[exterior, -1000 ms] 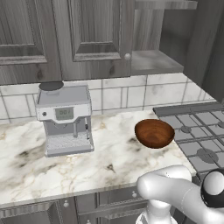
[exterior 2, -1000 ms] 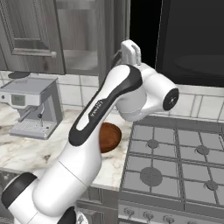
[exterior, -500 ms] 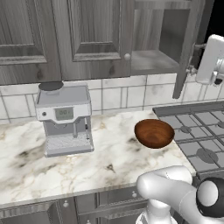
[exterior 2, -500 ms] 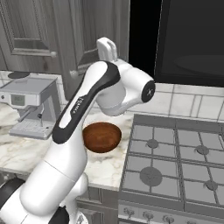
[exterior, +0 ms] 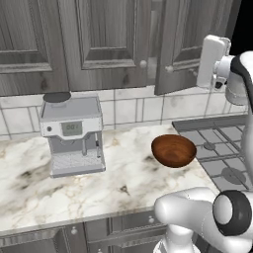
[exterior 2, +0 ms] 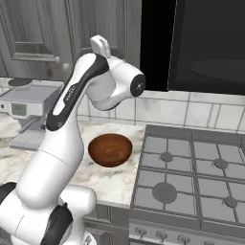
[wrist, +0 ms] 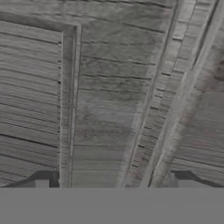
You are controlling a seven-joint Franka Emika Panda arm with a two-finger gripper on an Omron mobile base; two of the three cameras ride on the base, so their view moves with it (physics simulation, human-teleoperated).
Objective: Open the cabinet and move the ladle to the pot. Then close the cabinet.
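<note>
The cabinet (exterior: 148, 44) hangs at twelve o'clock over the counter (exterior: 74, 188); its right door (exterior: 190, 44) stands a little ajar while its left door (exterior: 113, 42) is shut, so I judge the closing step under way but unfinished; the ladle and the pot are nowhere to be picked out, but only the rest of closing up looks left to do. The gripper (wrist: 111, 181) sits at two o'clock in the left base view, hard against wood-grain door panel in the hand view, its tips spread wide and pinching nothing.

Counted, largest first: one stove (exterior 2: 191, 182) at four o'clock in the right base view, with four burners in sight; one black microwave (exterior 2: 206, 45) at one o'clock there; one coffee machine (exterior: 71, 133) at nine o'clock; one reddish wooden bowl (exterior: 173, 149) near the counter's middle; two round silver knobs, (exterior: 143, 63) and (exterior: 169, 69), on the two task doors.
</note>
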